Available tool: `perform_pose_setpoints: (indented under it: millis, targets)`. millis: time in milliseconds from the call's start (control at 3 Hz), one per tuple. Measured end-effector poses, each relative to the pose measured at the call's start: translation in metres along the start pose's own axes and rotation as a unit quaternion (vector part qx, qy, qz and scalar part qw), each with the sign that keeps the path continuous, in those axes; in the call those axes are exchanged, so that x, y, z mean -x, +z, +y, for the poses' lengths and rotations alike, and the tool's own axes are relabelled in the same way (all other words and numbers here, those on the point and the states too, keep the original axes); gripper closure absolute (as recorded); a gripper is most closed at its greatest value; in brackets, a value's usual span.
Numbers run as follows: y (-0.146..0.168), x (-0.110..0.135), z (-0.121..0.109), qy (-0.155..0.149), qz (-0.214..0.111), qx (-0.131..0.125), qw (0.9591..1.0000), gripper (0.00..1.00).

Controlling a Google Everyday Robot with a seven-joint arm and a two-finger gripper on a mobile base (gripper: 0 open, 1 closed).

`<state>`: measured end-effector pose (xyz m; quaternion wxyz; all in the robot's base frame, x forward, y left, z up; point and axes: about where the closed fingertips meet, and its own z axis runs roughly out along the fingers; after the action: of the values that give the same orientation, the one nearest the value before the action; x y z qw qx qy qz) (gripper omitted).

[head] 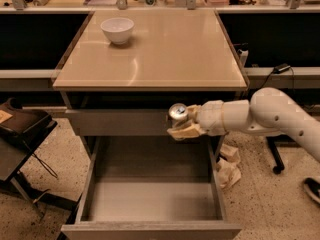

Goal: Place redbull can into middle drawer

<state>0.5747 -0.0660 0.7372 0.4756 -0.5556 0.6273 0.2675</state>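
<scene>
Camera view: looks down on a tan cabinet top (pixel 165 59) with a white bowl (pixel 117 30) near its far left corner. Below, pulled well out: the middle drawer (pixel 150 199), grey floor bare, nothing inside. In front of the closed upper drawer front (pixel 115 122), above the open drawer's rear: the gripper (pixel 182 127), reaching in from the right on the white arm (pixel 270 111), jaws clamped on the redbull can (pixel 177 113). Holds the can upright, shiny top showing, in the air and touching no surface. Judged from this: pick-up done, carry nearly done. Left to do: lower into the drawer, set down on the floor, release, withdraw.
</scene>
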Motion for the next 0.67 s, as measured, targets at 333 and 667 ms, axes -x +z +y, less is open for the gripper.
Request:
perform_pose_setpoints:
  millis: [333, 667]
  targets:
    - [0.052, -0.066, 0.036, 0.011, 0.031, 0.011, 0.9994, 1.0]
    - [0.096, -0.132, 0.077, 0.032, 0.053, 0.027, 0.9977, 1.0]
